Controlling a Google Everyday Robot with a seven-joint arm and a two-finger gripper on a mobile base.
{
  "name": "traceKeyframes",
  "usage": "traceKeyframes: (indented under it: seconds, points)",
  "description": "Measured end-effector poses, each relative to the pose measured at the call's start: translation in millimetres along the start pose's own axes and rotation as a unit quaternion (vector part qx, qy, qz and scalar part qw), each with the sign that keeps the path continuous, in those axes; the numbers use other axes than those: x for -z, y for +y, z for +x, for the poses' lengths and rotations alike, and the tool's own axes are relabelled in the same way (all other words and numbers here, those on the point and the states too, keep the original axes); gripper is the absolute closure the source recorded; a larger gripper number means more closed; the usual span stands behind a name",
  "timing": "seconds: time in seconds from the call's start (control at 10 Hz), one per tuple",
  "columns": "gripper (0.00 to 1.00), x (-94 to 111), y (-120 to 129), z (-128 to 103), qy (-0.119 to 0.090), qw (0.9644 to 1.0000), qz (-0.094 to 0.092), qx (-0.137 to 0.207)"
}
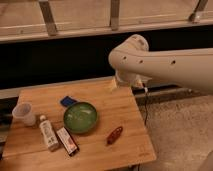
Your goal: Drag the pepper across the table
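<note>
Indoor office or lab-type space, can't tell which. Cues: speckled carpet-like floor (180,130) on the right, metal-framed glazing (115,15) along the far side above a dark wall band (55,60), small light wooden bench (125,112), white robot arm (170,62) reaching in from the right, gripper (125,82) under its bend over the bench's far right corner.
</note>
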Motion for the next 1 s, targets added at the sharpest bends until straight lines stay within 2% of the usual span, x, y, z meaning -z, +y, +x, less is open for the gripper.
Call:
traceKeyframes:
  seconds: [0.6,0.9,1.0]
  points:
    - [0.2,0.1,-0.2,-0.1,0.0,1.0,-0.001,-0.003]
    - [0.2,-0.9,-7.4,1.2,-0.006,0.9988,0.007,-0.048]
    - [0.2,-1.1,-7.4,1.4,-0.006,0.9987,0.008,-0.049]
